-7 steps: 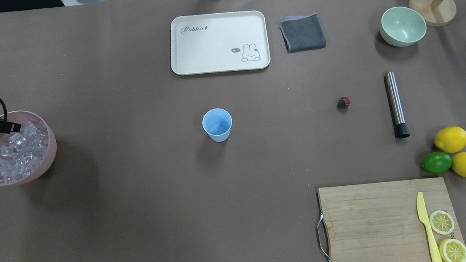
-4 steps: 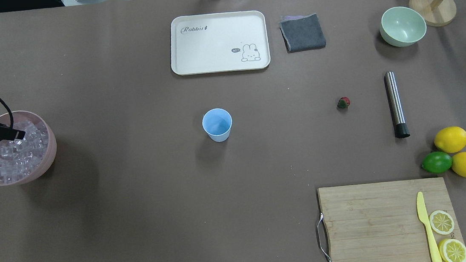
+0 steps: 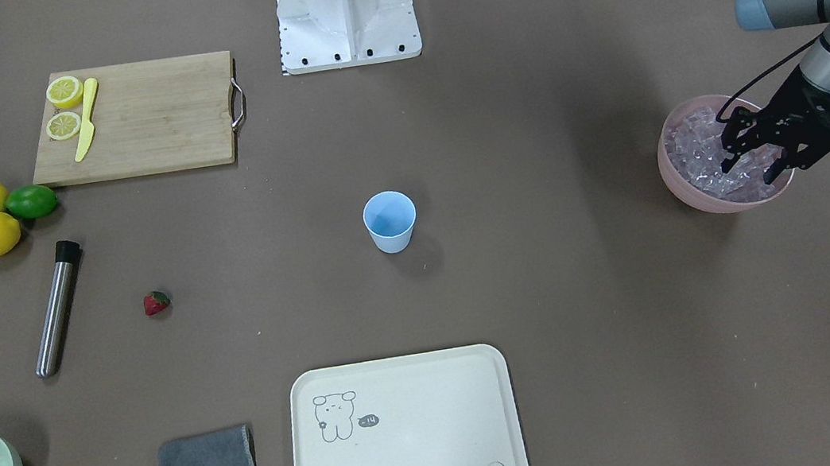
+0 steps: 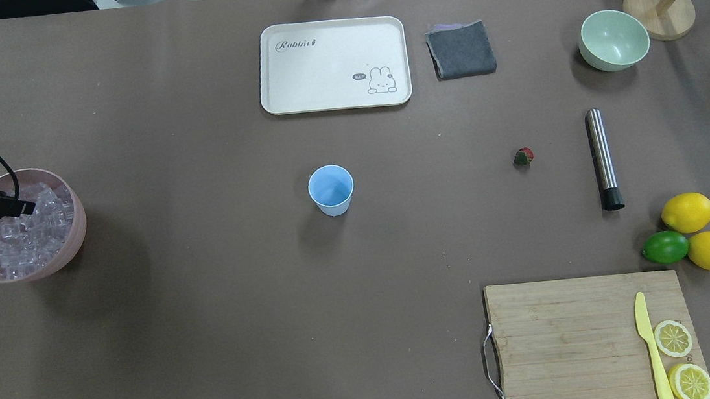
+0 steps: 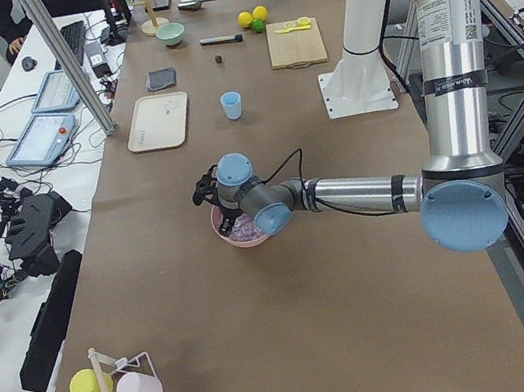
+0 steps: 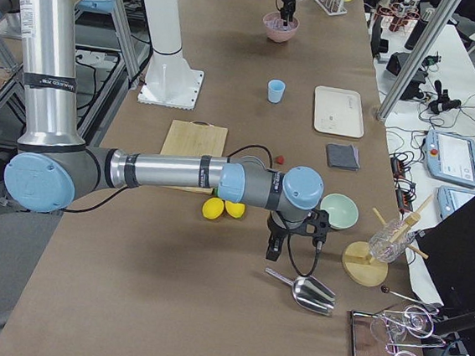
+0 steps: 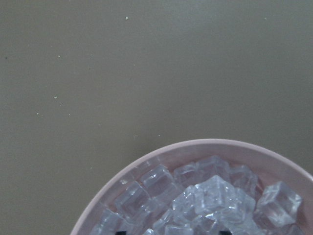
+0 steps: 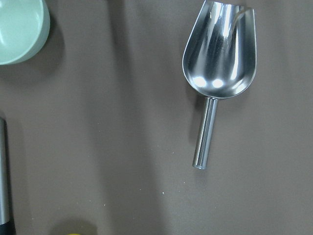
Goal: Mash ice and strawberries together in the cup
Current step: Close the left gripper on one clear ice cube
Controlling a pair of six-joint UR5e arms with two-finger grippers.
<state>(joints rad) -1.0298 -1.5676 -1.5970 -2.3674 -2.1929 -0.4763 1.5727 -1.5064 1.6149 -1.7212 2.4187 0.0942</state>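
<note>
The light-blue cup (image 4: 331, 190) stands upright at the table's middle, also in the front view (image 3: 390, 220). The red strawberry (image 4: 523, 156) lies on the table to its right. Clear ice cubes (image 4: 26, 234) fill a pink bowl (image 4: 77, 239) at the far left, close up in the left wrist view (image 7: 205, 200). My left gripper (image 3: 750, 170) is open, fingers spread and held just above the ice in the bowl (image 3: 677, 186). My right gripper (image 6: 290, 244) shows only in the right side view, above the table near a metal scoop (image 8: 220, 54); it is open.
A cream tray (image 4: 291, 75), grey cloth (image 4: 461, 50) and pale green bowl (image 4: 613, 39) sit at the back. A steel muddler (image 4: 602, 156) lies right of the strawberry. Two lemons and a lime (image 4: 665, 247) sit by the cutting board (image 4: 570, 335).
My left gripper has shifted a little lower over the pink bowl, towards the ice. Nothing else has moved.
</note>
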